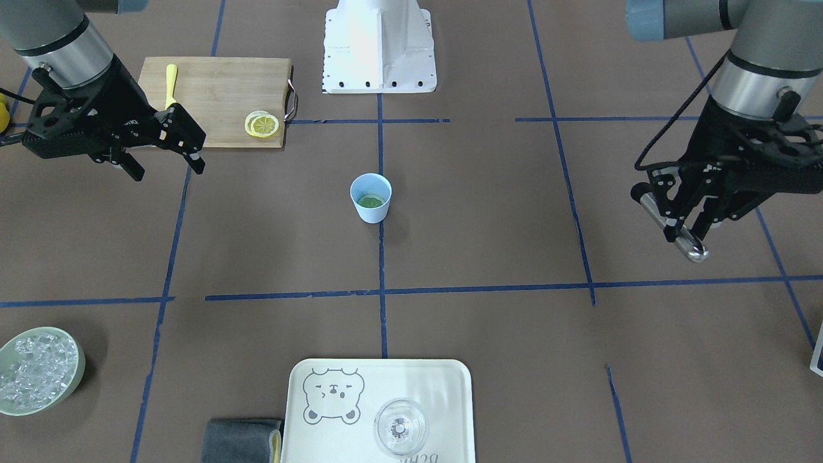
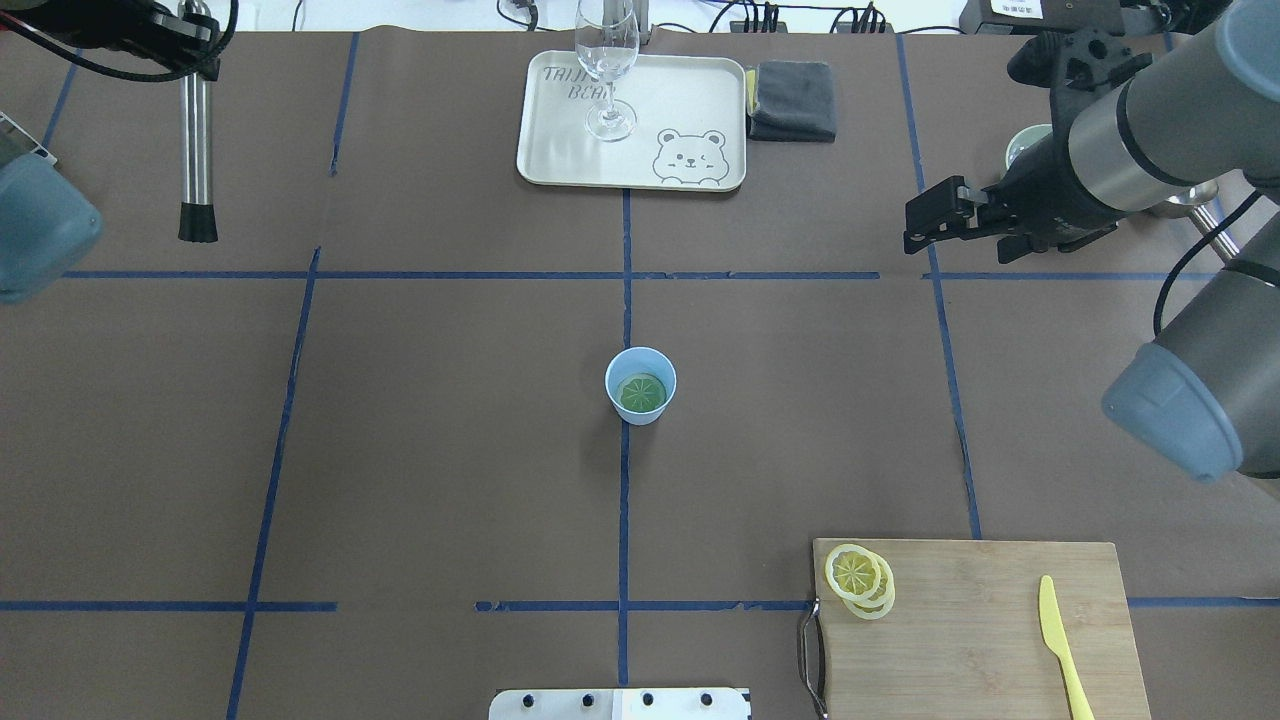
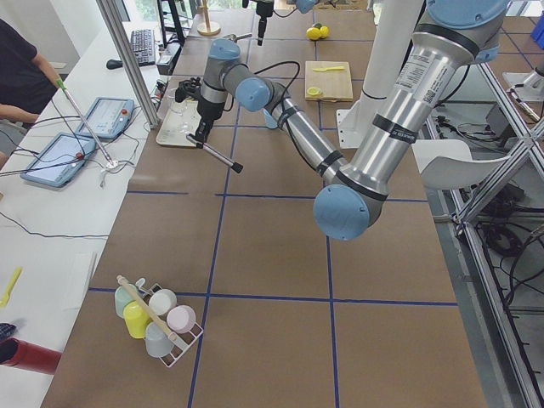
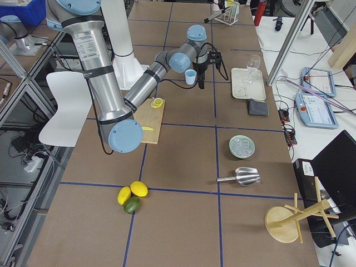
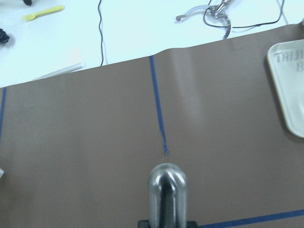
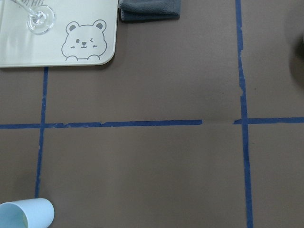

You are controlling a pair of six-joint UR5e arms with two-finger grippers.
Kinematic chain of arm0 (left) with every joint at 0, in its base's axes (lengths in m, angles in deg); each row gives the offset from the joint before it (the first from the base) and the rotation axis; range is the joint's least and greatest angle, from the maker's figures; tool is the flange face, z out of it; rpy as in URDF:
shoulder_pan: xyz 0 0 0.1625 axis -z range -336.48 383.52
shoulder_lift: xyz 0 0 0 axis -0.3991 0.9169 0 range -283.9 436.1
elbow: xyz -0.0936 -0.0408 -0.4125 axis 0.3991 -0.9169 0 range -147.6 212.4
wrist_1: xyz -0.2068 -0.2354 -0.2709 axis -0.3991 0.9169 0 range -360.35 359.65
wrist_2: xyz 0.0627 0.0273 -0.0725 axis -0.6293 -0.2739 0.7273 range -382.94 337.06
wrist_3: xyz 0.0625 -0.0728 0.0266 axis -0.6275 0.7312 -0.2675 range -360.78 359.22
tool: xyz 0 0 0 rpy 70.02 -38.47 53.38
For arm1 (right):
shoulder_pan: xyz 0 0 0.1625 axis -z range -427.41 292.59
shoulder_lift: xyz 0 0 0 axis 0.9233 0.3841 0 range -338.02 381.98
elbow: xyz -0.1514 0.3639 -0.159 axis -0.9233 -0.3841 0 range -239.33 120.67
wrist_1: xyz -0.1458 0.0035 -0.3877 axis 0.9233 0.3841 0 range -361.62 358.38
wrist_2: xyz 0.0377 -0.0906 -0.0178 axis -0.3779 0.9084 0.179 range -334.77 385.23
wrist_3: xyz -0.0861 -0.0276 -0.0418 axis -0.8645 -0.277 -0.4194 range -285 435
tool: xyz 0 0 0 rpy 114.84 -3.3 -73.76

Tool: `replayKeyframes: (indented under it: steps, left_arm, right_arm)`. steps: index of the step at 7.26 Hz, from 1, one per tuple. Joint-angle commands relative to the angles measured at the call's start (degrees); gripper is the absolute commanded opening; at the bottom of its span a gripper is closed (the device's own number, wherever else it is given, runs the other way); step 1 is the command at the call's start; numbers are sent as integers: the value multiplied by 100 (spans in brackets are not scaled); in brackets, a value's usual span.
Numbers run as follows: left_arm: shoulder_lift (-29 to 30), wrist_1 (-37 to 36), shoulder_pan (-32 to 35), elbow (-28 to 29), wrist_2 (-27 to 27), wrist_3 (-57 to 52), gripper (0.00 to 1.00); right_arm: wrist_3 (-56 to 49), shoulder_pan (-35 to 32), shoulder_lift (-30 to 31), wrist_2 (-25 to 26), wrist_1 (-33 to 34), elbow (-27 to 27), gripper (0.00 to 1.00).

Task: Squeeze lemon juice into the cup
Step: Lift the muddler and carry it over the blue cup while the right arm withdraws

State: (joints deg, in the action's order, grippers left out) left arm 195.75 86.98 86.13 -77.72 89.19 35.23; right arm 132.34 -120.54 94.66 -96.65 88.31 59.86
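The light blue cup (image 1: 371, 198) stands upright at the table's middle, also in the overhead view (image 2: 640, 385), with a green round slice lying inside it. Two stacked lemon slices (image 1: 262, 124) lie on the corner of the wooden cutting board (image 1: 215, 96), also in the overhead view (image 2: 857, 575). My right gripper (image 1: 166, 166) is open and empty, hovering beside the board, well apart from the lemon and the cup. My left gripper (image 1: 688, 222) is shut on a metal muddler rod (image 2: 195, 150), far off to the cup's side.
A yellow toy knife (image 1: 170, 80) lies on the board. A cream bear tray (image 1: 443, 386) holds a clear stemmed glass (image 1: 400, 426), with a grey cloth (image 1: 241, 440) beside it. A pale green bowl of ice (image 1: 38, 370) sits at the table's corner.
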Motion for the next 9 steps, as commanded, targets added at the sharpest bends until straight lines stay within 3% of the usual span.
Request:
replayKeyframes:
  steps: [1,2,3,4,6,9]
  left_arm:
    - [14,1088,-12,-253,-286,344,0]
    - [22,1502,-186,-263,-341,441,0]
    - [14,2333,-475,-229,-777,990,0]
    - [14,2698,-1113,-281,-2069,1283,0]
    - [23,2736,-2275,-403,-4155,1663,0]
    - [49,3260,-3541,-589,-5952,2268,0]
  right_arm:
    - [-544,-389,350,-150,14,-28,100]
    - [-1080,-653,665,-169,15,-115,100]
    - [-1590,-977,799,-325,24,-325,100]
    - [-2143,-1294,913,-579,24,-640,100]
    - [-3199,-1813,1142,-669,50,-1011,100]
    - [-4878,-2499,1107,-758,1085,-1170,100]
